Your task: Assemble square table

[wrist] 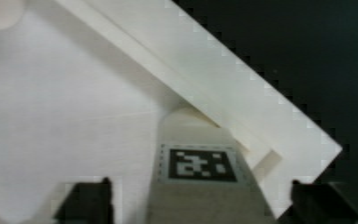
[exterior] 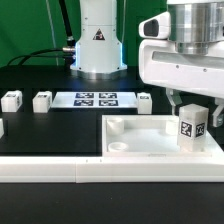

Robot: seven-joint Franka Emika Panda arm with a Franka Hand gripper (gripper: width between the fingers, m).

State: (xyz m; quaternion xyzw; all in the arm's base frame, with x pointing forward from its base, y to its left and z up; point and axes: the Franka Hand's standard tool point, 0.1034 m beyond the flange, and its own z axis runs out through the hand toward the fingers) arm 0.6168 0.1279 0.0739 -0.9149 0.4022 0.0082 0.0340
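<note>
The white square tabletop slab (exterior: 140, 148) lies at the exterior view's right, with a round corner socket (exterior: 118, 127). A white leg (exterior: 191, 128) with a black-white tag stands upright at the slab's near right corner. My gripper (exterior: 192, 112) is just above it, open, with a finger on each side of the leg's top. In the wrist view the leg (wrist: 202, 150) sits between my dark fingers (wrist: 91, 200) with a gap on both sides, and the gripper (wrist: 202, 208) does not touch it. The slab's raised rim (wrist: 211, 80) runs diagonally past.
Three loose white legs stand behind: one (exterior: 11, 99), one (exterior: 42, 100) and one (exterior: 145, 100). A fourth part (exterior: 2, 128) shows at the left edge. The marker board (exterior: 97, 99) lies between them. The long white rail (exterior: 60, 172) runs along the front. The robot base (exterior: 98, 40) stands at the back.
</note>
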